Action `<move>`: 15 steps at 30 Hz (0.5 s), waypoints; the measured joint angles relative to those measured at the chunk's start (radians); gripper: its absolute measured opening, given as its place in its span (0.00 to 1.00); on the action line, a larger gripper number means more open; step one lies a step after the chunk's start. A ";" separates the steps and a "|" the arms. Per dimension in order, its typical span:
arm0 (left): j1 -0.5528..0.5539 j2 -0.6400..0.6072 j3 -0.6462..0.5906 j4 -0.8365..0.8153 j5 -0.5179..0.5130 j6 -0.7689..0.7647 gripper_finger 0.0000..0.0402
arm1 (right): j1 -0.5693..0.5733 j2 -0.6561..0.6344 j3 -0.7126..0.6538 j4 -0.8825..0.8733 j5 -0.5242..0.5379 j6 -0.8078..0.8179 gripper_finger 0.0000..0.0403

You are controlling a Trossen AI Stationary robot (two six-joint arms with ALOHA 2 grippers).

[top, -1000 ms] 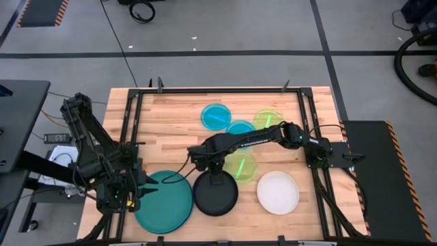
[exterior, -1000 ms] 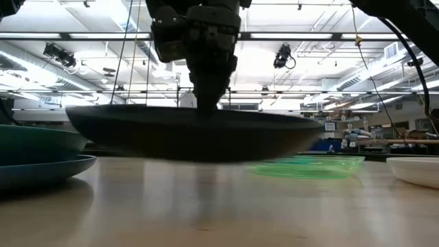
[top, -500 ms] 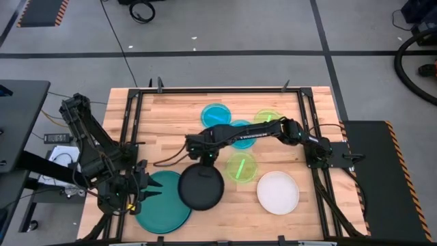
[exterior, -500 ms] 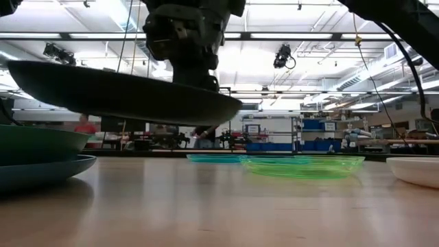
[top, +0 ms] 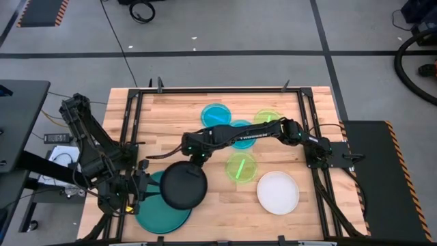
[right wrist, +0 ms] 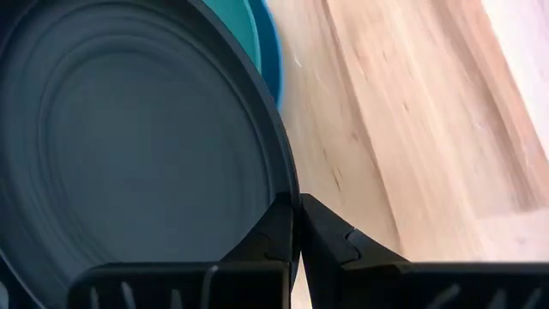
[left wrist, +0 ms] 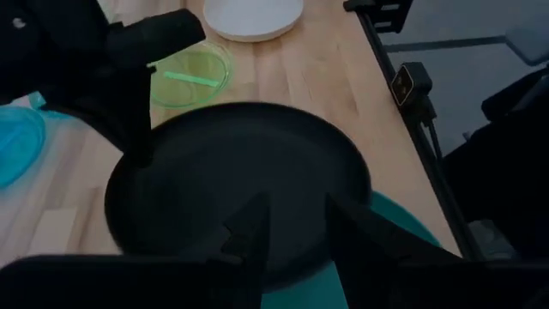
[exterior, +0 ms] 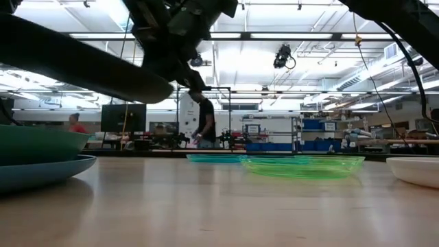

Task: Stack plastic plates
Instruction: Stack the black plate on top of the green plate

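Carrying in progress: gripping the black plate (top: pixel 183 186) by its rim with the right claw (top: pixel 192 161), fingers pinched narrow on the edge and the disc hanging out ahead of them, clear of the tabletop (top: pixel 171 123).

Heading for the teal plate (top: pixel 158 210) at the front-left corner, itself sitting on the blue plate (exterior: pixel 41 171). Lying from the claw toward the front-left, that stack; already being overlapped along its right part by the black plate, yet not centred over it. Being round, offering no long axis to line up, only centre over centre. Seeming to ride tilted in the low view, though hard to judge from that angle.

Waiting just beside the stack with the left claw (top: pixel 140 188), fingers spread apart and holding nothing; standing nearer the stack than the right arm, but not doing the carrying.

Resting apart on the right side: the white plate (top: pixel 278 192), one lime plate (top: pixel 240 166), another lime plate (top: pixel 268 119) farther back, and the cyan plates (top: pixel 216 115).

Compared with a second ago: having travelled leftward from a spot at the teal plate's edge to hanging partly over it; half a second ago already overlapping it, though less. Sliding out of the middle of the low view, uncovering the plates behind.
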 joint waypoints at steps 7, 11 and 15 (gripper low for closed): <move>0.030 0.000 0.048 -0.003 0.064 -0.007 0.30 | -0.001 0.024 0.000 0.164 0.003 -0.010 0.04; 0.049 0.000 0.070 -0.047 0.102 -0.045 0.30 | -0.019 0.022 0.001 0.204 0.006 -0.052 0.04; 0.083 -0.001 0.079 -0.125 0.108 -0.169 0.30 | -0.035 0.022 0.000 0.202 0.016 -0.098 0.04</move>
